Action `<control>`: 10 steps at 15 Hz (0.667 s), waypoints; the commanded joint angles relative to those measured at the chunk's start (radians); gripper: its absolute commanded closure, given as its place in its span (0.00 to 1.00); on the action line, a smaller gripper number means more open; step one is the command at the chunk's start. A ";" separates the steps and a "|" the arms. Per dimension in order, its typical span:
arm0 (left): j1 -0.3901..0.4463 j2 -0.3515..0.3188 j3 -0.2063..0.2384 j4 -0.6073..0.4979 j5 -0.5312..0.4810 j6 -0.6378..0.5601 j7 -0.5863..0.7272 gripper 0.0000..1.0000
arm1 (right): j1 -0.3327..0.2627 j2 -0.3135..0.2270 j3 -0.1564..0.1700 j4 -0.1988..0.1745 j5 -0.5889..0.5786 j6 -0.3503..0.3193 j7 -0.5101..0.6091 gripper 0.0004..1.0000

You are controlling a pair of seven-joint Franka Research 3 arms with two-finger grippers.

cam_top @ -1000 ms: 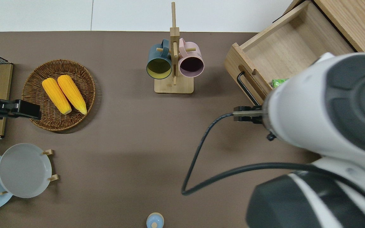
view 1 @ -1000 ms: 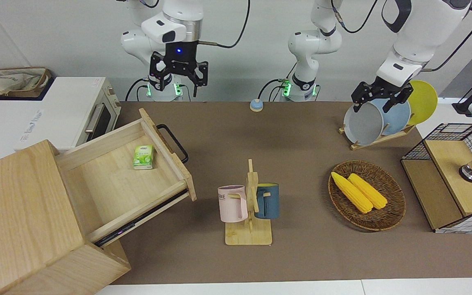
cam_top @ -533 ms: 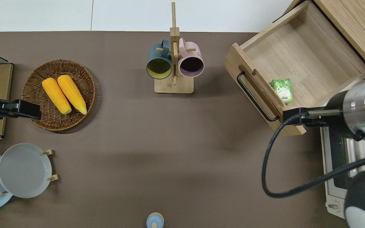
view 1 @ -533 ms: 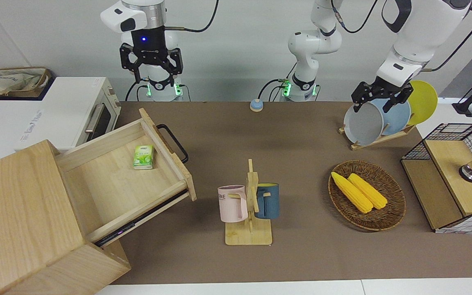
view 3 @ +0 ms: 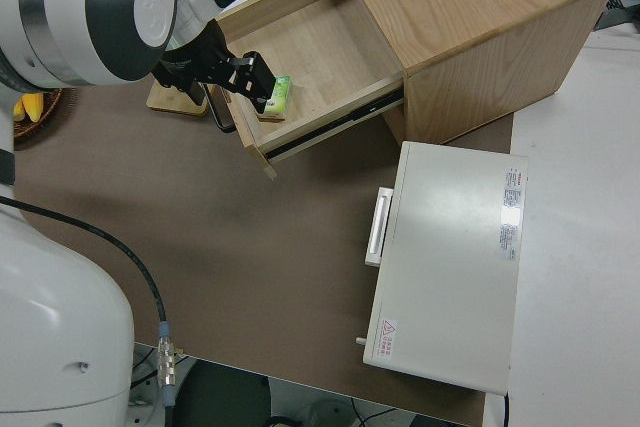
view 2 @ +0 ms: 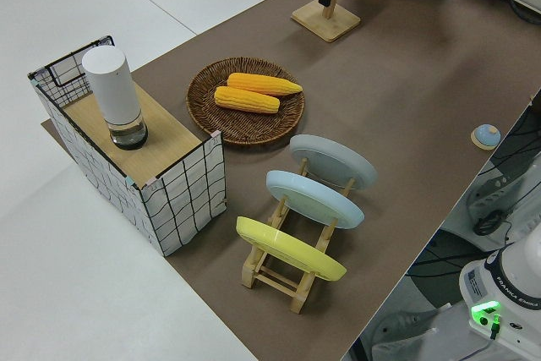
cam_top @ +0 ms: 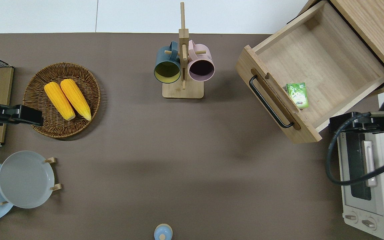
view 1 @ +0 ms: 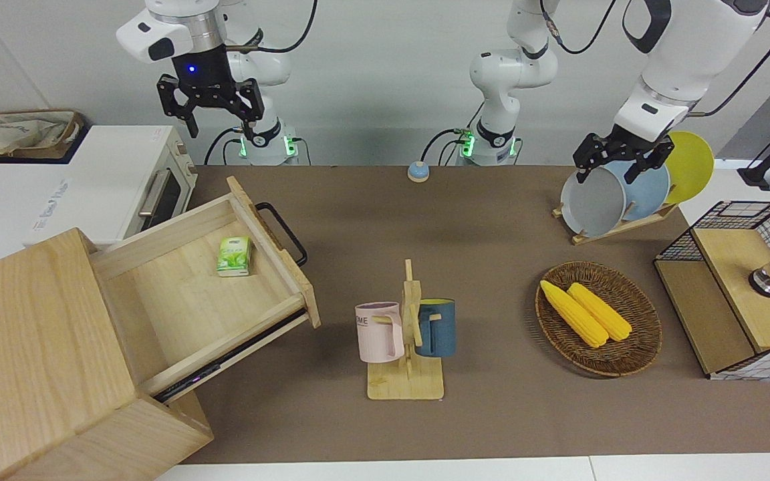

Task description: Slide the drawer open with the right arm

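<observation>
Big light-wood box (view 1: 37, 347) sits at the right arm's end of the table, farther from the robots than the white oven (cam_top: 365, 180) beside it. The drawer (view 1: 204, 294) is pulled well out of the box, floor exposed, front panel angled toward the table's middle. Black loop handle (cam_top: 268, 101) on the front panel is free, nothing touching it. Small green packet (cam_top: 298, 95) lies inside, close against the front panel.

Judgement: the opening step looks done; the drawer looks about as far out as its rails allow, though I can't see the rail stops.

Right arm (view 1: 178, 33) is raised clear of the drawer. Right gripper (view 1: 211, 107) hangs in the air with fingers spread apart and nothing between them. In the overhead view only its cable end shows at the edge, roughly over the gap between drawer and oven; exact spot hard to call from that angle.

Left arm is parked. Left gripper (view 1: 615, 157) holds nothing that I can make out, fingers apart.

Next move, as I read it: nothing left but to park the right arm. If more travel were wanted, it would mean coming back down onto the handle, closing on the loop, and pulling along the drawer's slanted line, not straight across the table.
</observation>
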 commanded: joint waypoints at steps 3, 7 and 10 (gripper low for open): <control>-0.007 -0.004 0.000 0.010 0.018 -0.018 -0.010 0.01 | -0.025 -0.031 -0.033 -0.074 0.046 0.016 -0.126 0.02; -0.007 -0.004 0.000 0.010 0.018 -0.018 -0.010 0.01 | -0.036 -0.025 -0.035 -0.088 0.052 0.035 -0.114 0.01; -0.007 -0.004 0.000 0.010 0.018 -0.018 -0.010 0.01 | -0.036 -0.022 -0.035 -0.088 0.040 0.038 -0.116 0.01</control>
